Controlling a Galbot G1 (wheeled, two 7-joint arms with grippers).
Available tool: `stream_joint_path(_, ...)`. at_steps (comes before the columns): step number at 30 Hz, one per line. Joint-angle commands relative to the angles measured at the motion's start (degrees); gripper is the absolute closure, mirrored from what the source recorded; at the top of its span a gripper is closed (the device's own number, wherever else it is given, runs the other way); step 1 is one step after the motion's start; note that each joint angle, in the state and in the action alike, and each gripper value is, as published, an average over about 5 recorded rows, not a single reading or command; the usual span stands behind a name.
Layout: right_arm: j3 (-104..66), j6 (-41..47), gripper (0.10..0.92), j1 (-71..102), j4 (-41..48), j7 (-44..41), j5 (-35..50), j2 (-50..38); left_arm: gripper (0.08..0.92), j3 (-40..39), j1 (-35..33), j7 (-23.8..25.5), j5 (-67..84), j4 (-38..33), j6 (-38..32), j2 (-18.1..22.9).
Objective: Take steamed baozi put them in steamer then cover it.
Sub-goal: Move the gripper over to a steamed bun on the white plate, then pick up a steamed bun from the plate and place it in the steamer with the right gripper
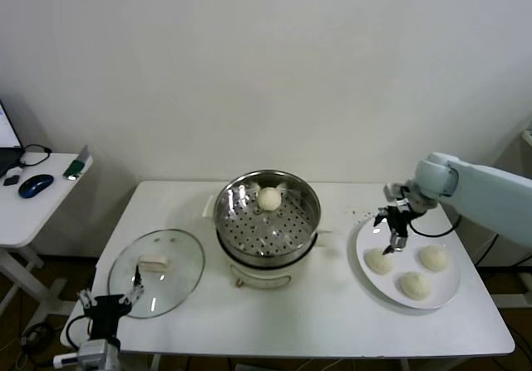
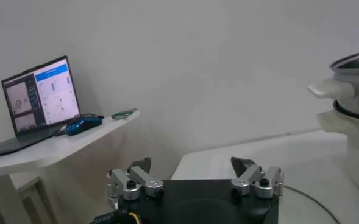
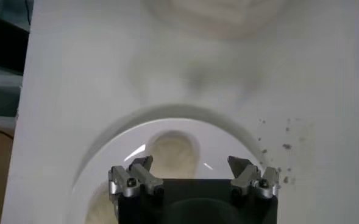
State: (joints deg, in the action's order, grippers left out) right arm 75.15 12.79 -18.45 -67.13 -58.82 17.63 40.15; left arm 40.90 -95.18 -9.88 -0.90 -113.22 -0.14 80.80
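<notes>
The steel steamer (image 1: 266, 231) stands mid-table with one baozi (image 1: 269, 198) on its perforated tray. Three more baozi (image 1: 380, 261) (image 1: 433, 257) (image 1: 415, 285) lie on a white plate (image 1: 453, 281) at the right. My right gripper (image 1: 394, 236) hangs open just above the leftmost plate bun. In the right wrist view that baozi (image 3: 174, 155) shows below and between the spread fingers of the right gripper (image 3: 191, 164), untouched. The glass cover (image 1: 179, 263) lies flat on the table at the left. Near the table's front left corner my left gripper (image 1: 109, 298) is parked open and empty.
A side table (image 1: 33, 209) at the far left carries a mouse (image 1: 36, 185) and a laptop (image 2: 42, 94). The steamer's base and handle (image 2: 331, 90) rise to one side of the left gripper (image 2: 191, 165). Dark crumbs (image 3: 283, 137) dot the table beside the plate.
</notes>
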Motion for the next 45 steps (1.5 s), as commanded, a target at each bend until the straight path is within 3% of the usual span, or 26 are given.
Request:
stream_joint_path(1, -5.45, 1.69, 0.203, 8.53, 4.40, 0.14, -4.41, 1.13, 0.177, -0.09, -0.03, 0.05, 0.01, 0.00, -0.01, 0.06)
stream_joint_path(16, -7.17, 0.58, 0.206, 10.12, 7.05, -0.58, -5.83, 3.61, 0.177, -0.04, 0.45, 0.08, -0.05, 0.57, 0.03, -0.04)
stream_joint_path(24, -7.24, 0.13, 0.313, 9.71, 7.12, -1.13, -5.58, 3.54, 0.177, -0.02, 0.39, 0.01, -0.12, 0.83, -0.05, 0.00)
stream_joint_path(30, -6.05, -0.62, 0.338, 6.52, 6.70, -0.74, -4.68, 2.63, 0.177, 0.08, 0.29, -0.01, -0.13, 0.75, -0.10, 0.03)
stream_joint_path(37, 4.44, -1.05, 0.346, -10.07, 6.30, -0.36, 5.87, 3.14, 0.177, -0.01, 0.20, 0.04, -0.17, 0.70, -0.31, 0.05)
stream_joint_path(45, 16.18, -0.51, 0.344, -30.54, 10.77, -1.03, 24.19, 14.62, 0.177, -1.29, 1.00, 0.12, -1.00, 0.47, -0.18, 0.54)
